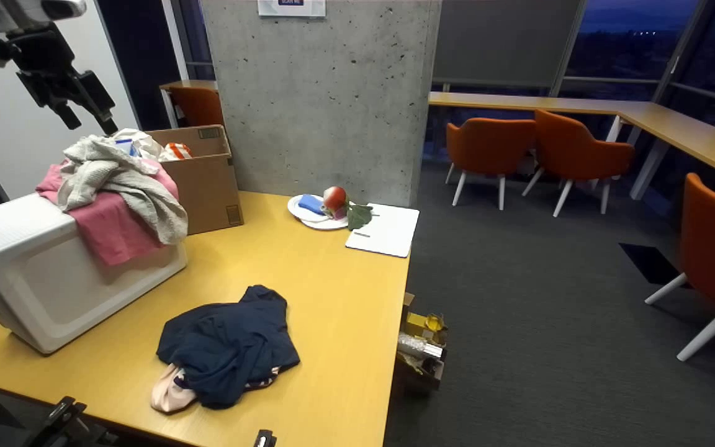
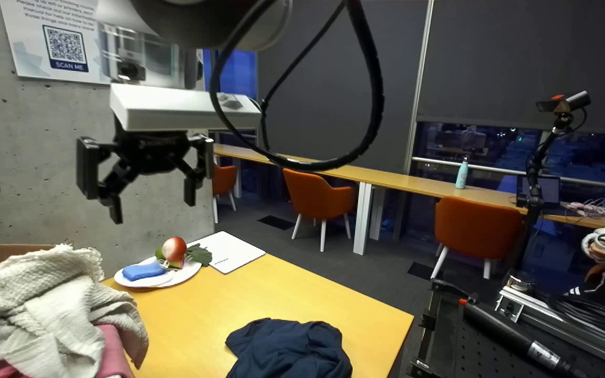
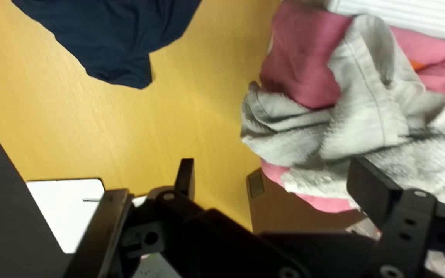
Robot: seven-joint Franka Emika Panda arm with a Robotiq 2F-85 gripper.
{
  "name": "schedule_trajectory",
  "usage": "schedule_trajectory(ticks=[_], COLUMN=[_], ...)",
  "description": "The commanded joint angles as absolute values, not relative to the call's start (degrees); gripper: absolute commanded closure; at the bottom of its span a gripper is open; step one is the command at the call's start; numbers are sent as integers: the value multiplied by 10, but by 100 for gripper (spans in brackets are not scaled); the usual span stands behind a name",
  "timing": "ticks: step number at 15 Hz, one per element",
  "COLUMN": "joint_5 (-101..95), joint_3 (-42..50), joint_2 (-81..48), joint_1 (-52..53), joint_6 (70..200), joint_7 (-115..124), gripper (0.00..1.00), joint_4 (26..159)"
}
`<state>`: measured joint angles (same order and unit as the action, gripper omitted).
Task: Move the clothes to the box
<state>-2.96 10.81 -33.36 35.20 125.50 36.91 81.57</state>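
**Pink garment (image 1: 106, 226) and grey-white garment (image 1: 109, 167) draped over white bin (image 1: 84, 288)**

The pink garment is spread over one end of the white bin and hung down its long side; the grey-white garment is heaped on top. Whether any cloth reaches inside the white bin cannot be told.

The navy garment (image 1: 227, 347) is bunched on the table (image 1: 332, 310), beside the white bin but apart from it. Part of a peach garment (image 1: 170, 392) is exposed from beneath, likewise apart from the white bin.

The gripper (image 2: 153, 205) is raised above the level of the white bin. Its jaws are spread wide in both exterior views, and nothing is held between them.

A cardboard box (image 1: 208, 192) is placed just beside the draped end of the white bin. Well apart from the white bin, a plate (image 1: 326, 225) is topped with a blue block (image 1: 311, 203) and a red-and-white round item (image 1: 334, 197); a flat white board (image 1: 388, 233) is laid farther from the white bin.
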Motion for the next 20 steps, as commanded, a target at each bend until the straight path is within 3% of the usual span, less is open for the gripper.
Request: schedule_trajectory(ticks=[1,6,13,16,20], joint_5=[-45,-75,-132,-106,-5], joint_3=[60,46,107,165,178], joint_2=[-272,-249,-330,-416,-492], joint_1=[312,274,239,246,244], joint_6=[1302,1397,1685,1813,1887], joint_7=[402,461,506,468,385], gripper=[0,0,0,0,0], joint_4=[957,1123,1314,1334,1298])
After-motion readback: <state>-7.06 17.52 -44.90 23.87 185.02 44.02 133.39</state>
